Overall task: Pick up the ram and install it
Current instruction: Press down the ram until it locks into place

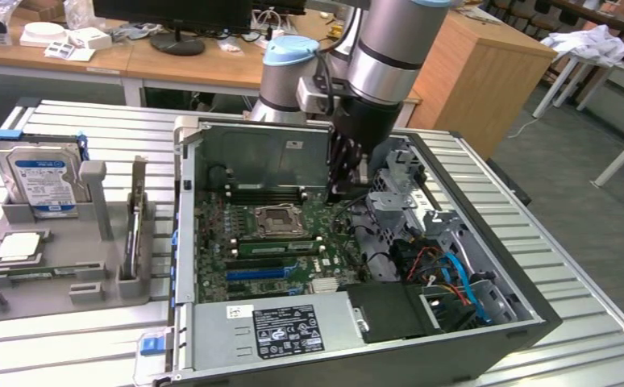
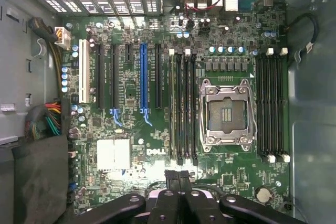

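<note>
- Hovering with the pincer [image 1: 347,192] inside the open computer case [image 1: 258,149], low over the motherboard [image 1: 218,242].
- Showing both black fingers [image 2: 172,178] pressed together in the wrist view, with nothing between them.
- Finding the ram [image 1: 274,246] as a green stick seated in a slot just beside the processor socket [image 1: 274,219], on the side toward the blue slot [image 1: 258,274], out of the pincer's grasp.
- Standing a hard drive [image 1: 43,173] upright in the grey holder [image 1: 76,274] on the bench [image 1: 54,339], at the exterior view's left.

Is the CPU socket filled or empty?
Empty: the socket shows bare contacts inside its metal frame, no chip seated.
</note>
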`<state>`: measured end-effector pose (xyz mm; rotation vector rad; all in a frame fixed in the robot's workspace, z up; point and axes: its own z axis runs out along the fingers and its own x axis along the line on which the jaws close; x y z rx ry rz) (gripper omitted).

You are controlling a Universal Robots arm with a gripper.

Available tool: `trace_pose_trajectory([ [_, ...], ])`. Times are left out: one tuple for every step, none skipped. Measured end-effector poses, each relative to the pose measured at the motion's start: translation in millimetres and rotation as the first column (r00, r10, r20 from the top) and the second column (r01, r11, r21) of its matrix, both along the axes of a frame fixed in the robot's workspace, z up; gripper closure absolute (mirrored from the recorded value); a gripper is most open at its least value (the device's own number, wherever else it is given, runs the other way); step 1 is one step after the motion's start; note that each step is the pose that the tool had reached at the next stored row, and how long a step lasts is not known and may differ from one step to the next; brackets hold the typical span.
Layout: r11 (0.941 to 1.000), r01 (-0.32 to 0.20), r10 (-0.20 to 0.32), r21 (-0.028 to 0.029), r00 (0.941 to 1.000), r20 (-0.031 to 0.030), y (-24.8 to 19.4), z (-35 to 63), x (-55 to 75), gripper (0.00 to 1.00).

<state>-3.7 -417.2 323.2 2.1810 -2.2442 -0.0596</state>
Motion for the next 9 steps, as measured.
trace_pose_trajectory([
  [1.0000, 0.000, 0.000, 0.0000, 1.0000, 0.0000, 0.0, -0.7, 0.0, 0.89],
  [1.0000, 0.000, 0.000, 0.0000, 1.0000, 0.0000, 0.0, -1.3, 0.0, 0.89],
  [1.0000, 0.000, 0.000, 0.0000, 1.0000, 0.0000, 0.0, -2.1, 0.0, 0.89],
  [1.0000, 0.000, 0.000, 0.0000, 1.0000, 0.0000, 0.0, -3.0, 0.0, 0.89],
  [1.0000, 0.000, 0.000, -0.0001, 1.0000, 0.0000, 0.0, -3.9, 0.0, 0.89],
  [1.0000, 0.000, 0.000, -0.0001, 1.0000, 0.0000, 0.0, -4.9, 0.0, 0.89],
  [1.0000, 0.000, 0.000, 0.0000, 1.0000, 0.0000, 0.0, -6.1, 0.0, 0.89],
  [1.0000, 0.000, 0.000, 0.0000, 1.0000, 0.0000, 0.0, -7.2, 0.0, 0.89],
  [1.0000, 0.000, 0.000, 0.0001, 1.0000, 0.0000, 0.0, -8.2, 0.0, 0.89],
])
